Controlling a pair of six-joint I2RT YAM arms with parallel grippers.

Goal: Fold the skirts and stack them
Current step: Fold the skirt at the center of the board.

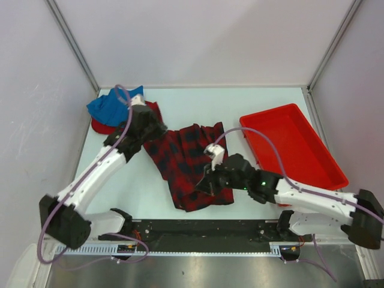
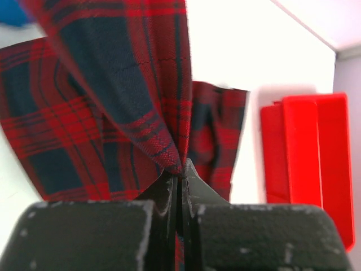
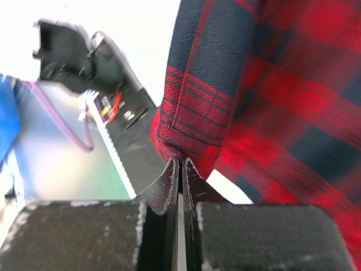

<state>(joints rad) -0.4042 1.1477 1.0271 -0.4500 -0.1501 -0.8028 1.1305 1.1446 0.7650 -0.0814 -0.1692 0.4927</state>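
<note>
Right gripper [image 3: 180, 164] is clamped shut on the near hem of the plaid skirt [image 1: 189, 159], which is spread mid-table [image 1: 252, 102]. Left gripper [image 2: 181, 172] is closed on its ten-o'clock edge. Farther off, the blue skirt [image 1: 111, 105] and red skirt [image 1: 101, 126] are heaped at eleven o'clock; a red tray [image 1: 300, 150] is set at three o'clock.

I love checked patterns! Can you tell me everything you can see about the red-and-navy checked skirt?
The plaid skirt is soft woven cloth, red with navy checks and thin dark lines. It lies rumpled and partly spread on the white table, left of the red tray. A stitched hem shows along one edge. The left claw pinches its far left corner and the right claw pinches its near right part, each shut on a fold of the cloth.
</note>
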